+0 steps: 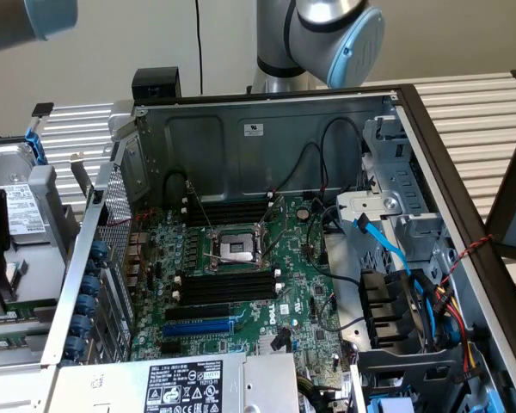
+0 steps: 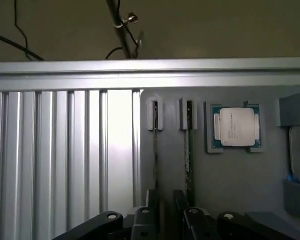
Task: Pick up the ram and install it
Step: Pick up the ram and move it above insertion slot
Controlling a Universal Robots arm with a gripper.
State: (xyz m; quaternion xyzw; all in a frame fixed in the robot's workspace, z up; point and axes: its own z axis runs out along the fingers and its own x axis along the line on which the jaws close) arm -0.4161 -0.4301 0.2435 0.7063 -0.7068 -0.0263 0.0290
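My claw [image 2: 166, 210] hangs parted and empty over the gray parts tray [image 2: 240, 185]. The ram [image 2: 189, 160] stands there on edge near the CPU [image 2: 236, 126], its long axis running straight away from my fingertips.

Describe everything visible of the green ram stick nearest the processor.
The ram is seen edge-on: a thin, long dark-green board standing on edge in the grey tray, its far end seated in a small grey bracket. It runs parallel to a second, darker stick, apart from it. Chips and label cannot be made out.
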